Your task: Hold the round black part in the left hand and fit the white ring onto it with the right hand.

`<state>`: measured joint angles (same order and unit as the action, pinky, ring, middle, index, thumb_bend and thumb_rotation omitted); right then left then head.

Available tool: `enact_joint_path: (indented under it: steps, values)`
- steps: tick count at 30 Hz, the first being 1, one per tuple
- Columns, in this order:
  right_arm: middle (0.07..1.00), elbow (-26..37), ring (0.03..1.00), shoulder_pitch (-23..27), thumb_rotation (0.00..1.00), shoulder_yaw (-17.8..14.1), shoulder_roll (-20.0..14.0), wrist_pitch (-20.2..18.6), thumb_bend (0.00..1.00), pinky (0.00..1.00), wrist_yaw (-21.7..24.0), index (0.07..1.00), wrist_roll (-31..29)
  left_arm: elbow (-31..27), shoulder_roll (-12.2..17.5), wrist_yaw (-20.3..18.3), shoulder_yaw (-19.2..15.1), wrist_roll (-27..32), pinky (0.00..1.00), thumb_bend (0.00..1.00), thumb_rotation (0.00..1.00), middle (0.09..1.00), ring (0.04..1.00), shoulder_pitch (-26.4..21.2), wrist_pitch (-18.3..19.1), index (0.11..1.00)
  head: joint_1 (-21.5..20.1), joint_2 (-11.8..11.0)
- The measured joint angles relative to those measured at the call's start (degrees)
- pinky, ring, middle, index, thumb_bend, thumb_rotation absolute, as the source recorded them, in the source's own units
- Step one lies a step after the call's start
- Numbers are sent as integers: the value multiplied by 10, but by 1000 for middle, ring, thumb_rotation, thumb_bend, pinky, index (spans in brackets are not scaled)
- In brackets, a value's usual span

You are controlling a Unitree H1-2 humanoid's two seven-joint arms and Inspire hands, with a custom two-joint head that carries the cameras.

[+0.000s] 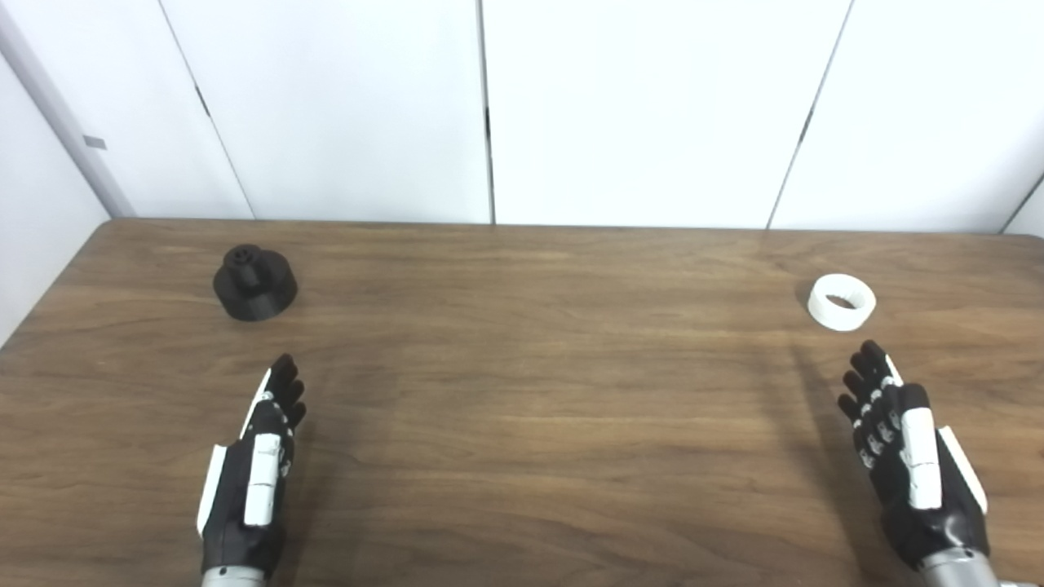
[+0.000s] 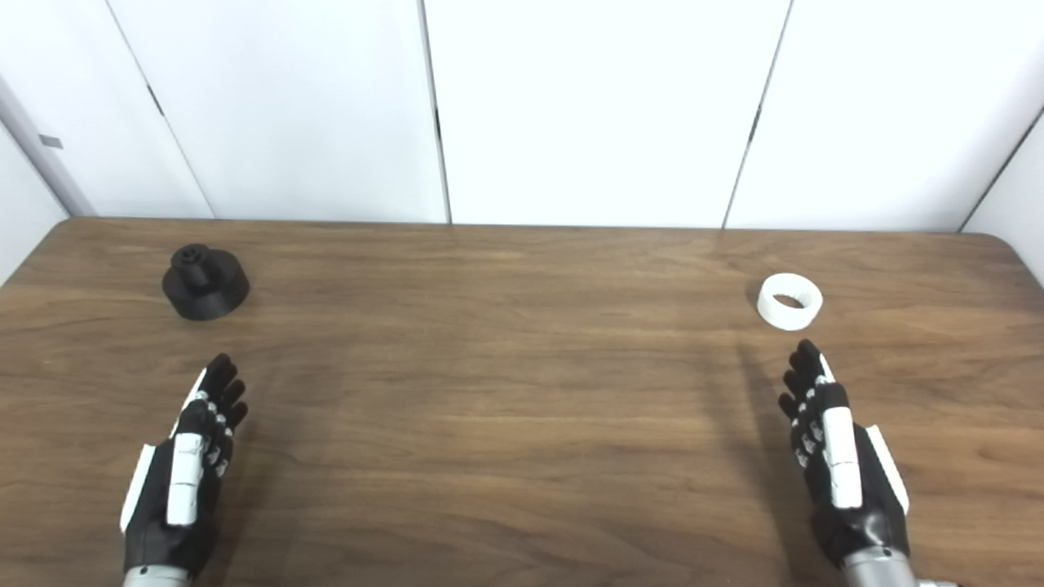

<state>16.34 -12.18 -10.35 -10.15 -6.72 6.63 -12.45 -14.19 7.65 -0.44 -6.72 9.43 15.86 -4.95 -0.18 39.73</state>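
both hands empty, fingers straight | we'd wrap left hand (image 1: 249,465) round black part (image 1: 254,283) base, leaving hub clear | right hand (image 1: 905,456) pinches white ring (image 1: 842,302) rim

We see a matt wood-grain table (image 1: 522,424), a matt black part (image 1: 254,284), and a smooth white plastic-looking ring (image 1: 842,302).

black part (image 1: 254,284): upright, far left | white ring (image 1: 842,302): flat, far right

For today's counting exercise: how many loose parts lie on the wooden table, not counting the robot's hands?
2. The round black part sits far left, beyond the left hand. The white ring lies far right, just past the right hand. Nothing seems hidden.
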Motion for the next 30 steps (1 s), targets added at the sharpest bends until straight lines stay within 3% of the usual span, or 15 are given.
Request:
enact_joint_path:
  steps: [10,16,23,30]
  values:
    - [1000,-3,1000,0,1000,0,0,4,598,1000,0,986,-5,-1,0,1,1,-2,985,705,901,992,988,0,2,974,1,1]
    - [1000,-4,1000,0,1000,0,-3,6,606,1000,0,992,-6,-2,0,3,4,-6,992,702,909,989,986,0,3,971,24,-9]
    - [1000,-13,1000,-2,1000,-5,-11,10,609,1000,5,996,-11,-2,-2,4,17,-23,995,668,926,999,996,1,2,981,83,-42]
    - [1000,-28,1000,-5,1000,-11,-12,26,638,1000,11,1000,-18,-1,-3,4,30,-30,997,653,930,1000,1000,5,-8,995,112,-68]
